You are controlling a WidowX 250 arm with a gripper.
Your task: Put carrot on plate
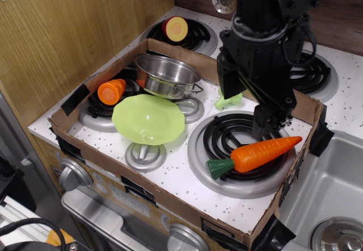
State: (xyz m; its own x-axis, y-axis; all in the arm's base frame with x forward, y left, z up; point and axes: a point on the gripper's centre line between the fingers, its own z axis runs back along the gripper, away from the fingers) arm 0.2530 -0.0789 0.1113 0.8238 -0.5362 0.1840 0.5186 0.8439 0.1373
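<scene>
The carrot [261, 153] is long, glossy orange with a dark green stem end. It lies across the front right black burner [238, 134], stem toward the front left. The lime-green scalloped plate [148, 118] sits to its left, with nothing on it. My black gripper [247, 104] hangs over the back of that burner, just above and behind the carrot and not touching it. Its jaws stand apart and hold nothing.
A steel pot [166, 76] stands behind the plate, with a short orange cylinder [111, 91] to its left. A green broccoli piece [229, 99] is partly hidden by the gripper. A low cardboard wall [170, 197] rings the area. A halved fruit [176, 28] lies at the back, a sink [334, 194] on the right.
</scene>
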